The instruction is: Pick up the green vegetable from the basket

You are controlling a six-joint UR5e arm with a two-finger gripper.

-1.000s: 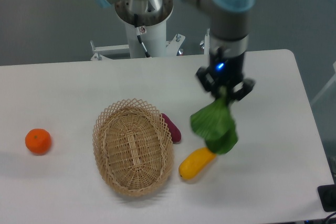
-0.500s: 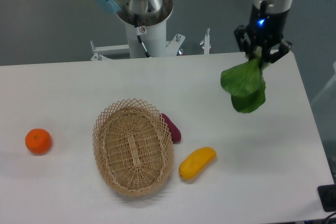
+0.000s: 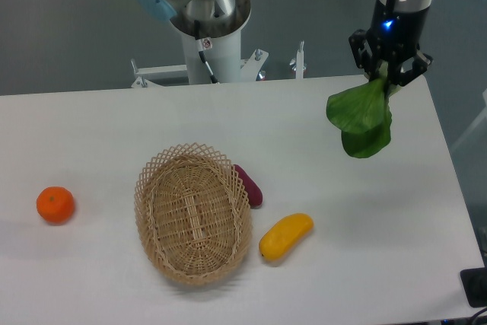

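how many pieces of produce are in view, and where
4. The green vegetable hangs from the gripper above the table's right rear. The orange lies far left, the purple-red vegetable against the basket, the yellow fruit right of it. None looks hidden.

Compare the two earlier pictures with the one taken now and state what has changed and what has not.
The gripper, jaws shut on the green vegetable, carried it from just right of the basket up and toward the table's far right corner; in the last half second it only edged slightly rightward. The grip never released. The basket, orange, yellow fruit and purple-red vegetable stayed put.
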